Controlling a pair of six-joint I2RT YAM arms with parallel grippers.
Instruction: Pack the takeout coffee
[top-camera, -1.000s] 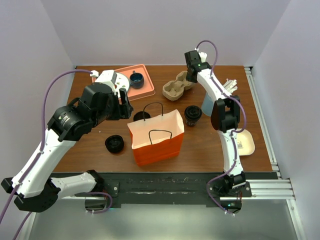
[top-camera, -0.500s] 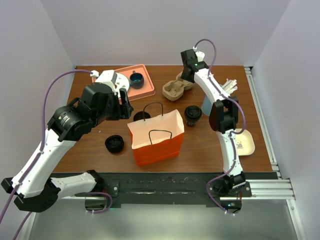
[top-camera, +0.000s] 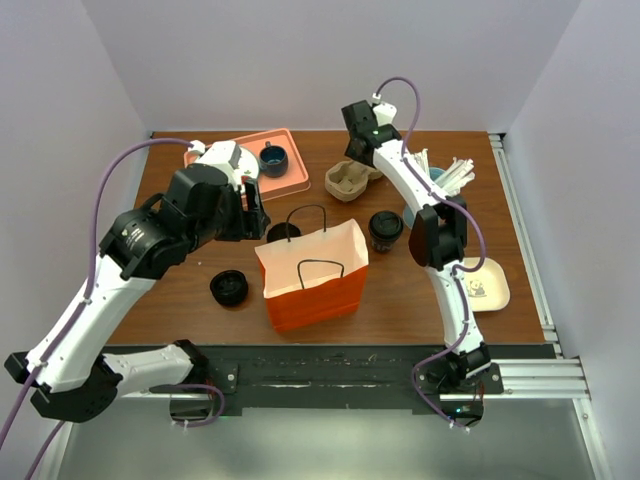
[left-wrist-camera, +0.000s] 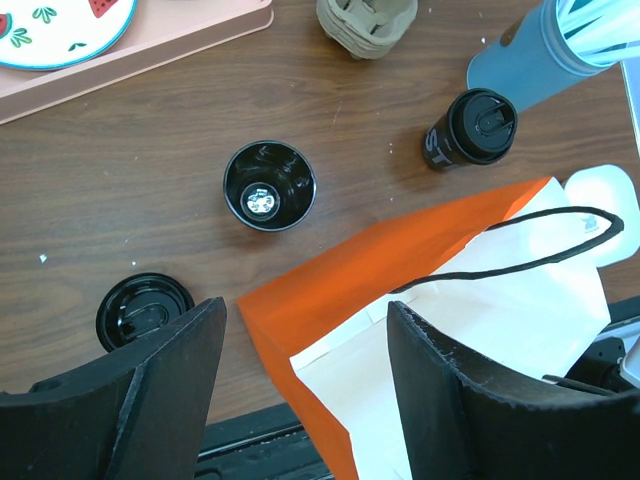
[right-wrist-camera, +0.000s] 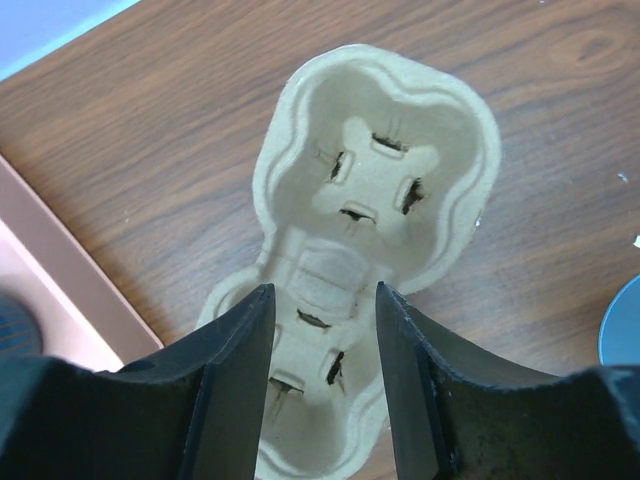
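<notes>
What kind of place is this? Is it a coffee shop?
Probably a robot lab, not a shop: a left arm and right arm bolted to a plain-walled table, set with takeout things: a lidded cup, an orange bag and a cup carrier.

A moulded-pulp cup carrier (right-wrist-camera: 385, 130), matt and fibrous, lies on the smooth wood-grain tabletop (right-wrist-camera: 560, 250). The orange paper bag (left-wrist-camera: 400, 260) looks matt; the takeout coffee (left-wrist-camera: 478, 127) wears a glossy black plastic lid.

no readable text, white mark (left-wrist-camera: 433, 150) on takeout coffee (left-wrist-camera: 470, 130) illegible
</notes>
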